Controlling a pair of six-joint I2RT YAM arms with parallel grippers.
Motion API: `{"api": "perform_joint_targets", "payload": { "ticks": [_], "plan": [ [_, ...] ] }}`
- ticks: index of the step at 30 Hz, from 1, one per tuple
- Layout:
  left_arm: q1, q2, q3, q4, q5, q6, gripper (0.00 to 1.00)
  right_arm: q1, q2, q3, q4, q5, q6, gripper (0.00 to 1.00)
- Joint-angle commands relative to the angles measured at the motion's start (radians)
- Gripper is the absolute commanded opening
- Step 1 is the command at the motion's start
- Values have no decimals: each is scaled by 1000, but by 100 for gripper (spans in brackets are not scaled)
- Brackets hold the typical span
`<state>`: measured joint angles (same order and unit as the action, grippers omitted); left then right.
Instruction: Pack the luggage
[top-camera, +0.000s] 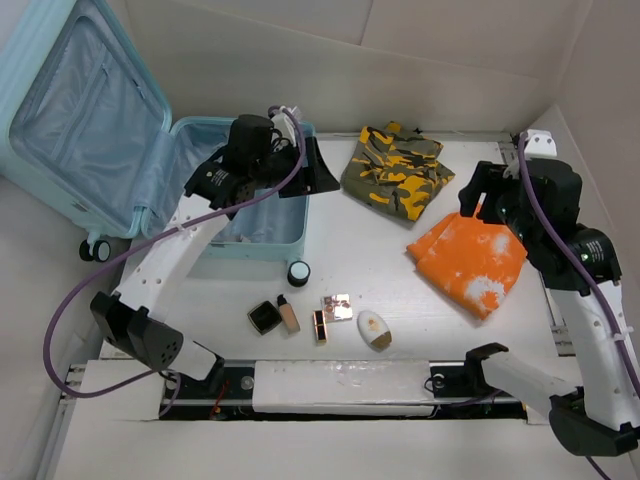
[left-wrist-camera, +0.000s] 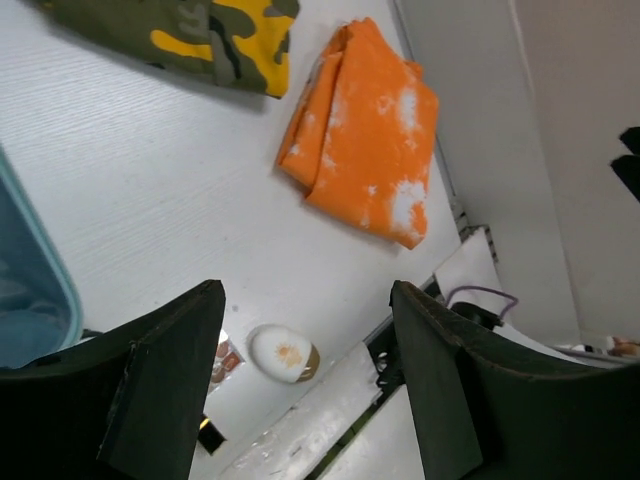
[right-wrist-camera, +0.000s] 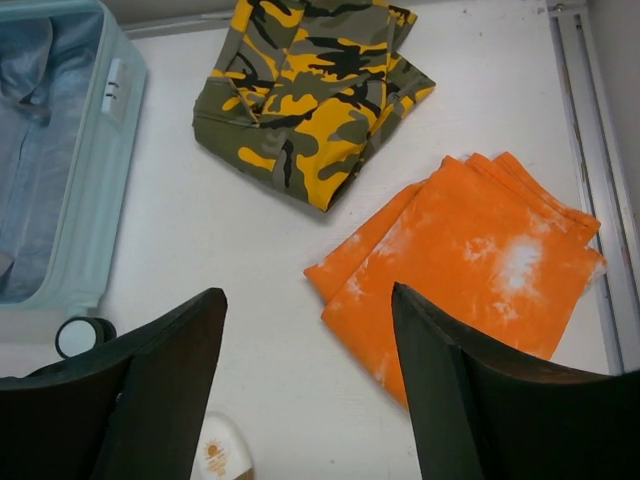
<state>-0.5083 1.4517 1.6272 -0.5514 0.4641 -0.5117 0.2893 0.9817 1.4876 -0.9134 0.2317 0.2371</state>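
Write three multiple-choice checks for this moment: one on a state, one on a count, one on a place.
1. The luggage is:
A. zipped shut
B. open, lid raised
C. upside down

2. Folded cloths on the table outside it:
A. one
B. two
C. four

3. The orange cloth lies:
A. inside the luggage
B. draped over the luggage rim
C. on the table, apart from the luggage

Answers:
1 B: the blue lining of both halves shows in the top view.
2 B: only the camouflage cloth and the orange cloth lie there.
3 C: bare table separates it from the luggage in the right wrist view.
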Motion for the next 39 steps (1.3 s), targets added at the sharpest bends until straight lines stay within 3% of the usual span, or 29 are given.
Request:
{"api": "perform_joint_targets", "payload": {
  "ticks": [1, 5, 8, 9, 11, 15, 20, 24, 26, 27, 30, 33, 35, 39],
  "plan": [
    [5, -34, 27, -42, -109, 53, 64, 20, -12, -16, 11, -38, -13, 71],
    [-47, -121, -45, -84, -272, 102, 64, 42, -12, -50, 22, -63, -24, 52],
    [-47, -174, -157, -102, -294, 137, 62, 60, -12, -79, 31, -103, -33, 27],
    [-47, -213, -190, -113, -294, 147, 62, 60, -12, -102, 31, -117, -33, 8],
    [-47, -250, -291, -134, -285, 171, 62, 91, -23, -136, 31, -156, -18, 0],
    [-47, -333, -479, -159, -285, 174, 58, 145, -81, -268, 41, -163, 28, 0],
    [-47, -407, -687, -44, -211, 92, 58, 175, -91, -354, 67, -196, 51, 0],
    [-47, -387, -779, -15, -289, 82, 59, 212, -66, -377, 88, -215, 51, 11],
    [-47, -387, -791, 5, -271, 82, 61, 247, -57, -400, 88, -215, 62, 20],
    [-47, -387, -791, 5, -271, 73, 61, 260, -57, -412, 100, -215, 62, 33],
    [-47, -373, -809, -34, -231, 46, 68, 306, -57, -470, 137, -281, 71, 51],
    [-47, -413, -883, -56, -196, -43, 66, 396, -48, -533, 189, -293, 125, 51],
    [-47, -479, -870, -56, -284, -86, 65, 462, -17, -564, 273, -293, 181, 51],
    [-47, -496, -677, -125, -396, -126, 66, 652, 86, -612, 390, -258, 249, 50]
  ]
}}
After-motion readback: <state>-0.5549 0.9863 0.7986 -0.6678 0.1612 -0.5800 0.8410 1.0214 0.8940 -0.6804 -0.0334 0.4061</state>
